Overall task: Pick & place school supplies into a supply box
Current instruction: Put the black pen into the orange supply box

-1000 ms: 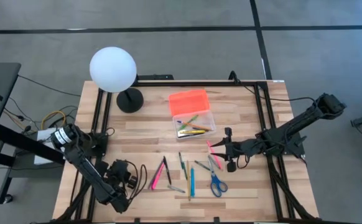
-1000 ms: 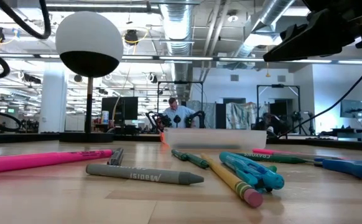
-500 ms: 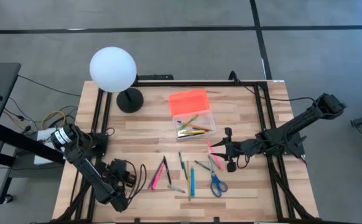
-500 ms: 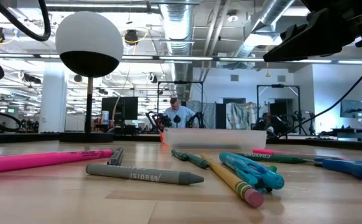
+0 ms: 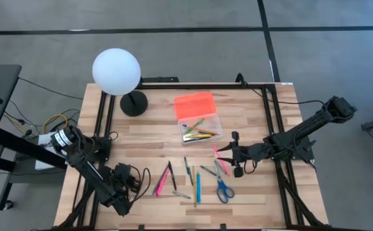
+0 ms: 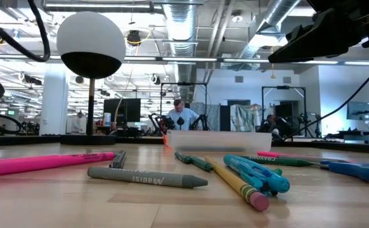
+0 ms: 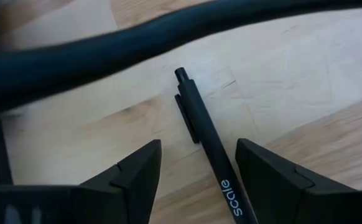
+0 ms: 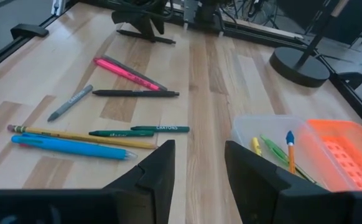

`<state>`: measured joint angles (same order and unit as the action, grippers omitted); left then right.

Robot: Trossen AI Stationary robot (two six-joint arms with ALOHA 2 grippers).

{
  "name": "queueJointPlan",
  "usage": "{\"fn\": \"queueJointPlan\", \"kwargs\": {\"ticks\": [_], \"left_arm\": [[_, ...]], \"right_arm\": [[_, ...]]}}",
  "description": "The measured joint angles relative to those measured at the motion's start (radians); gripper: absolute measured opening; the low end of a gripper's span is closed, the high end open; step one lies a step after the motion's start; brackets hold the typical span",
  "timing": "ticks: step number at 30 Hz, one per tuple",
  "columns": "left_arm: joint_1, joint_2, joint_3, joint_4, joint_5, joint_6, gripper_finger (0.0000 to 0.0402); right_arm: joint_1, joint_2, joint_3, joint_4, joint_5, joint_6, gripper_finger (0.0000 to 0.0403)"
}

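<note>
Wooden table [image 5: 148, 138] carries pens [image 5: 193, 179] and scissors [image 5: 223, 190] scattered along its near side, where the left gripper [image 7: 196, 165] sits low with fingers spread around a black pen [image 7: 211, 152], not touching it. Near them, the right gripper [image 5: 236, 154] hovers with fingers partly apart, empty. Farther back stands the box [image 5: 199, 127] with some pens inside, its orange lid [image 5: 194, 104] open behind it, beside a globe lamp [image 5: 116, 72].

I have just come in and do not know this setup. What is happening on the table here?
Two robot arms are putting school supplies into a clear supply box, whose orange lid lies open. A few pens are inside; most supplies lie loose on the table. The left gripper is open around a black pen, without gripping it. The right gripper is open and empty, near the scissors.
</note>
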<state>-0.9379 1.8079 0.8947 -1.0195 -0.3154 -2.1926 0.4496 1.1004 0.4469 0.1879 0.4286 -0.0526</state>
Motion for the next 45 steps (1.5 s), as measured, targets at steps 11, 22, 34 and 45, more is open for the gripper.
{"fn": "queueJointPlan", "kwargs": {"ticks": [11, 22, 34, 45], "left_arm": [[0.001, -0.019, -0.018, 0.087, -0.051, 0.029, 0.0207], [0.002, -0.017, -0.018, 0.144, -0.090, 0.073, 0.0135], [0.023, -0.017, -0.016, 0.189, -0.115, 0.202, 0.0103], [0.068, -0.021, -0.007, 0.255, -0.106, 0.427, 0.0072]], "right_arm": [[0.000, 0.000, 0.000, 0.000, 0.007, 0.006, 0.0129], [0.000, 0.000, 0.000, -0.001, 0.007, 0.019, 0.0127], [0.000, 0.000, 0.000, -0.001, 0.007, 0.019, 0.0127], [0.000, 0.000, 0.000, -0.001, 0.006, 0.019, 0.0127]]}}
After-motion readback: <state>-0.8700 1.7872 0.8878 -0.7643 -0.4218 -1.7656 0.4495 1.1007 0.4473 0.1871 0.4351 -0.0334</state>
